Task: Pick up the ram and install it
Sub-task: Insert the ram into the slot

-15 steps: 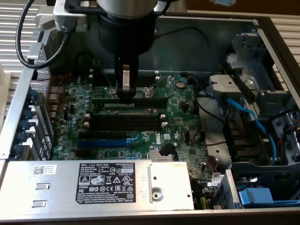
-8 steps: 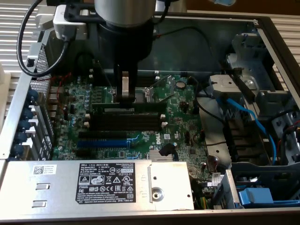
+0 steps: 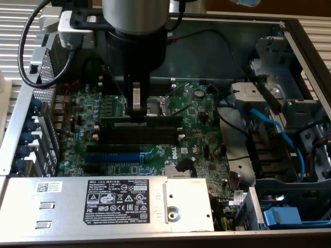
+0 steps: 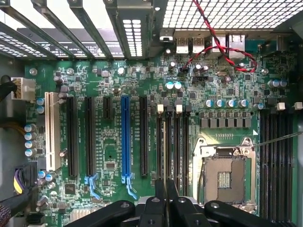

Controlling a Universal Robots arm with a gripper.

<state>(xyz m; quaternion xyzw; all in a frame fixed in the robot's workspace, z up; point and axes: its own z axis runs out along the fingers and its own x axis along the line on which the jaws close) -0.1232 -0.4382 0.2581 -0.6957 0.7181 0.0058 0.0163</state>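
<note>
Fingers (image 4: 160, 198) closed on ram (image 3: 160, 123), ram upright beside empty black slots (image 3: 139, 135)

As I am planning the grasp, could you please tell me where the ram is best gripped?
I would grip the ram at the middle of its upper long edge, coming straight down, pinching its two flat faces. It stands on edge along the black memory slots, so only that upper edge is free.
</note>
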